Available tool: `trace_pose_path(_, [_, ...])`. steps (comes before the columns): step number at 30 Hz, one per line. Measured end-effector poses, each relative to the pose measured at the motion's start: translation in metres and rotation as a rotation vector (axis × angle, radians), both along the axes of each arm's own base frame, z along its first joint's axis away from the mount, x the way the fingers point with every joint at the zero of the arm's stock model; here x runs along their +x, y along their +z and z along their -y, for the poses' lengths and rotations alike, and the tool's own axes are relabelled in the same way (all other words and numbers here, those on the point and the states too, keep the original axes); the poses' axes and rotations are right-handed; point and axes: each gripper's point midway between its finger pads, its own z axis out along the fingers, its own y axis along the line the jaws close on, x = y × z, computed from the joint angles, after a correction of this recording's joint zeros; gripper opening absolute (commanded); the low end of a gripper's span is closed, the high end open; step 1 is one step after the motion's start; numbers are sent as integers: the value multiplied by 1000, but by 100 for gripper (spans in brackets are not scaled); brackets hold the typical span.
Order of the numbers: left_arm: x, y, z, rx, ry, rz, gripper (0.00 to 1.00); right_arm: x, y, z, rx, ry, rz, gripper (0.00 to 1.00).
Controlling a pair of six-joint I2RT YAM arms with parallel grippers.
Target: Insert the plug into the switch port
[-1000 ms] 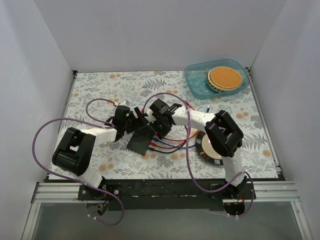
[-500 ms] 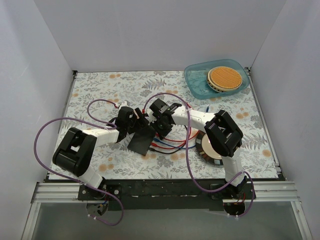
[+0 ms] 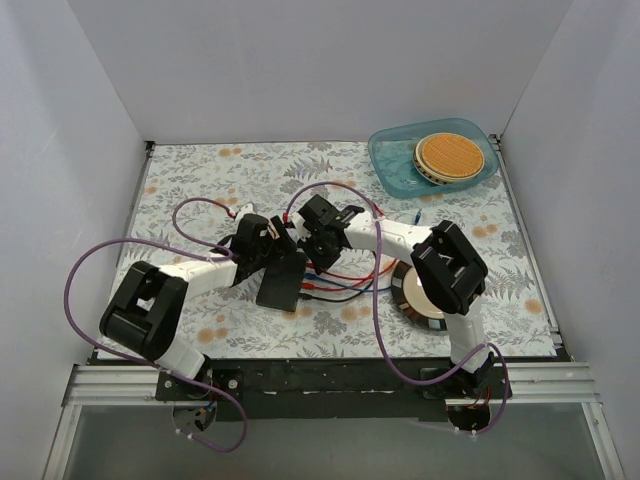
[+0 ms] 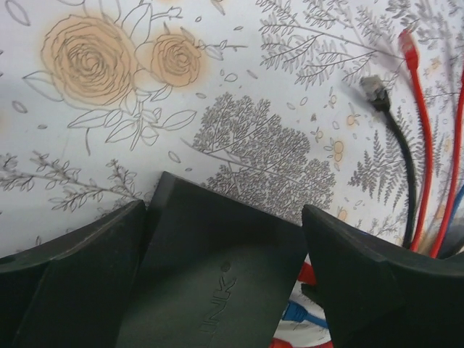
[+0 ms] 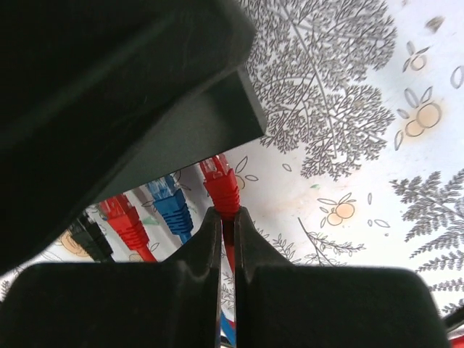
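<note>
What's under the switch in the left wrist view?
A red cable and a blue plug poke out past the edge of the switch on the mat, apparently plugged into its side. The box covers everything under it.

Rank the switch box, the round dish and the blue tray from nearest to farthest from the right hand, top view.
1. Switch box, just left of the right hand.
2. Round dish, to its right.
3. Blue tray, far right corner.
</note>
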Motion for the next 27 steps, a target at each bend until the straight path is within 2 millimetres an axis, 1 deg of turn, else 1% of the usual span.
trace_pose_path(2, [-5, 0, -2, 27, -5, -13, 98, 5, 3, -2, 10, -4, 24, 2])
trace_pose_path(5, [-12, 1, -5, 57, -14, -34, 98, 10, 7, -5, 21, -8, 52, 10])
trace_pose_path(6, [-15, 1, -6, 66, -18, -40, 98, 11, 8, -6, 24, -8, 59, 16])
trace_pose_path(8, [-19, 2, -9, 78, -22, -51, 98, 12, 9, -7, 30, -6, 70, 22])
trace_pose_path(9, [-21, 3, -11, 81, -23, -54, 98, 14, 9, -9, 36, -6, 80, 29])
trace_pose_path(10, [-21, 5, -12, 82, -23, -56, 98, 14, 10, -10, 38, -7, 86, 33])
trace_pose_path(11, [-21, 9, -13, 77, -24, -57, 98, 16, 11, -12, 47, -10, 96, 37])
trace_pose_path(12, [-21, 13, -13, 69, -27, -54, 98, 19, 12, -16, 62, -12, 109, 45])
trace_pose_path(13, [-20, 17, -13, 61, -28, -49, 98, 21, 14, -18, 74, -14, 120, 48])
trace_pose_path(14, [-19, 22, -13, 46, -30, -45, 98, 23, 16, -21, 91, -18, 132, 55])
trace_pose_path(16, [-16, 32, -14, 31, -37, -30, 98, 31, 27, -25, 121, -33, 177, 61])
trace_pose_path(17, [-15, 38, -15, 22, -37, -19, 98, 35, 34, -27, 135, -39, 197, 67])
trace_pose_path(19, [-9, 53, -17, 13, -42, 16, 98, 41, 51, -29, 172, -55, 244, 72])
trace_pose_path(20, [-7, 60, -18, 9, -41, 32, 98, 44, 60, -30, 188, -63, 269, 77])
trace_pose_path(22, [-1, 76, -20, 4, -47, 79, 98, 48, 77, -28, 221, -84, 317, 83])
trace_pose_path(24, [2, 95, -19, 2, -56, 134, 98, 47, 93, -24, 260, -95, 357, 90])
trace_pose_path(26, [5, 114, -20, 3, -61, 192, 98, 42, 110, -20, 315, -100, 393, 95])
trace_pose_path(27, [6, 124, -21, 4, -63, 223, 98, 38, 118, -17, 341, -103, 409, 95])
